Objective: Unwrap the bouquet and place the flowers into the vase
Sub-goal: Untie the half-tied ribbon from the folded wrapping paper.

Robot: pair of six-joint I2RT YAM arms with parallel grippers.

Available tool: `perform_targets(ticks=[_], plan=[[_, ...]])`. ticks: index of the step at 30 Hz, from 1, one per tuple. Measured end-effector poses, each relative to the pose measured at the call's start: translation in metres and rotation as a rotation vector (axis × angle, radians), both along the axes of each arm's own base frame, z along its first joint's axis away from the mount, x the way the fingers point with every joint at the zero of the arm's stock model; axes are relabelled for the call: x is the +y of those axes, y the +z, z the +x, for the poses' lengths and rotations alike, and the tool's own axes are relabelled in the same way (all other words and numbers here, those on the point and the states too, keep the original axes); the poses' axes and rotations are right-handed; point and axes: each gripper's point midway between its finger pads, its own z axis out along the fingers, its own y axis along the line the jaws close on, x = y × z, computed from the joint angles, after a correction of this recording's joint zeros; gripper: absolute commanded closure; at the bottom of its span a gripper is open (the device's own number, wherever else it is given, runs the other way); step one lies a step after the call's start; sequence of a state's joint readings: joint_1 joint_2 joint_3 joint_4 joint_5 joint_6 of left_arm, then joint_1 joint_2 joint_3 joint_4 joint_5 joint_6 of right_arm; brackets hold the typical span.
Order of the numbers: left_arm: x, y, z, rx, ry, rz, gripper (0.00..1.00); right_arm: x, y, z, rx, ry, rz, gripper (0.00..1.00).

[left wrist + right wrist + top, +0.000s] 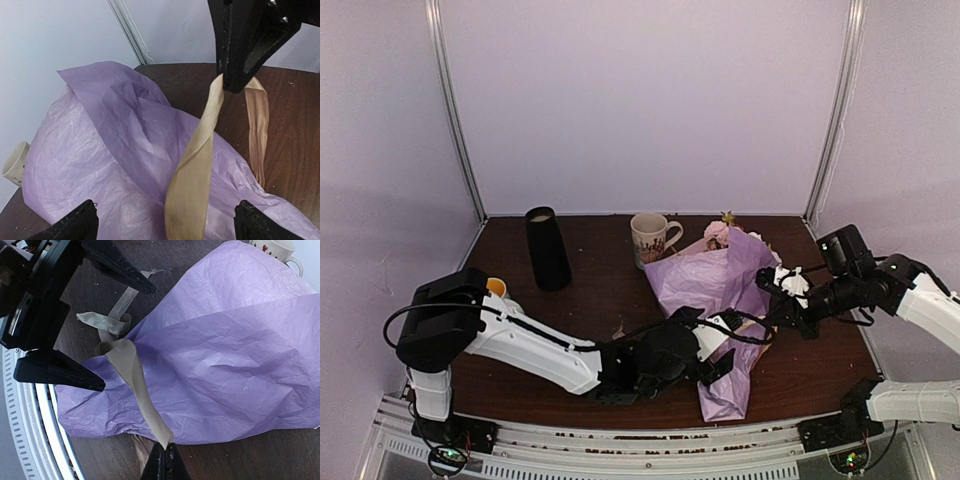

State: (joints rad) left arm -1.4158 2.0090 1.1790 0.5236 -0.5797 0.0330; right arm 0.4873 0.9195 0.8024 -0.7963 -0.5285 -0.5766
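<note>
The bouquet point(720, 285) is laid at the counter's point(600, 300) right side, with the flowers point(717, 233) wrapped in its paper. The left gripper point(165, 205) is spread wide over the paper and holds nothing. The right gripper point(163, 460) is clenched on the tan ribbon point(132, 370). The vase point(548, 250) is stood upright toward the far left corner; its contents cannot be made out.

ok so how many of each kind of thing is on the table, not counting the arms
mugs: 2, cream patterned mug and orange-lined mug, partly hidden
vases: 1, black vase
bouquets: 1, bouquet in lilac paper
ribbons: 1, tan ribbon
total: 5
</note>
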Motion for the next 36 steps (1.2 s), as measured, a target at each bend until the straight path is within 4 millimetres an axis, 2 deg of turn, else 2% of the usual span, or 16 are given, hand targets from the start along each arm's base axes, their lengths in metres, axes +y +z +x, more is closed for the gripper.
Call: perform_targets(ticks=[4, 7, 11, 14, 16, 18, 21, 23, 26, 28, 30, 33, 36], plan=[[-0.011, -0.003, 0.008, -0.022, 0.034, 0.012, 0.05, 0.001, -0.002, -0.006, 0.012, 0.013, 0.023, 1.0], [-0.006, -0.001, 0.025, -0.06, 0.127, 0.021, 0.03, 0.002, -0.005, -0.01, 0.024, 0.029, 0.033, 1.0], [0.022, 0.01, 0.058, -0.12, 0.297, 0.017, 0.03, -0.001, -0.01, -0.012, 0.025, 0.037, 0.022, 1.0], [0.056, 0.023, 0.082, -0.168, 0.412, 0.023, 0.02, -0.006, -0.015, -0.009, 0.014, 0.03, 0.006, 1.0], [0.078, 0.039, 0.092, -0.203, 0.467, 0.025, 0.02, -0.012, -0.022, -0.006, 0.006, 0.023, -0.019, 1.0], [0.096, 0.064, 0.097, -0.24, 0.51, 0.007, 0.02, -0.019, -0.033, -0.005, 0.009, 0.016, -0.055, 1.0], [0.107, 0.112, 0.095, -0.289, 0.536, -0.065, 0.02, -0.028, -0.051, -0.004, 0.038, 0.008, -0.108, 1.0], [0.111, 0.14, 0.094, -0.309, 0.544, -0.12, 0.02, -0.03, -0.057, -0.003, 0.047, 0.013, -0.127, 1.0], [0.106, 0.169, 0.092, -0.321, 0.534, -0.188, 0.02, -0.031, -0.059, -0.002, 0.05, 0.012, -0.137, 0.99], [0.098, 0.186, 0.092, -0.326, 0.514, -0.229, 0.02, -0.032, -0.059, -0.001, 0.05, 0.008, -0.138, 0.76], [0.088, 0.204, 0.091, -0.328, 0.485, -0.279, 0.03, -0.035, -0.059, 0.0, 0.051, -0.006, -0.138, 0.61], [0.06, 0.23, 0.087, -0.306, 0.378, -0.375, 0.05, -0.045, -0.055, 0.002, 0.047, -0.037, -0.135, 0.49], [0.023, 0.242, 0.08, -0.26, 0.24, -0.444, 0.09, -0.067, -0.037, 0.005, 0.005, -0.088, -0.123, 0.47]])
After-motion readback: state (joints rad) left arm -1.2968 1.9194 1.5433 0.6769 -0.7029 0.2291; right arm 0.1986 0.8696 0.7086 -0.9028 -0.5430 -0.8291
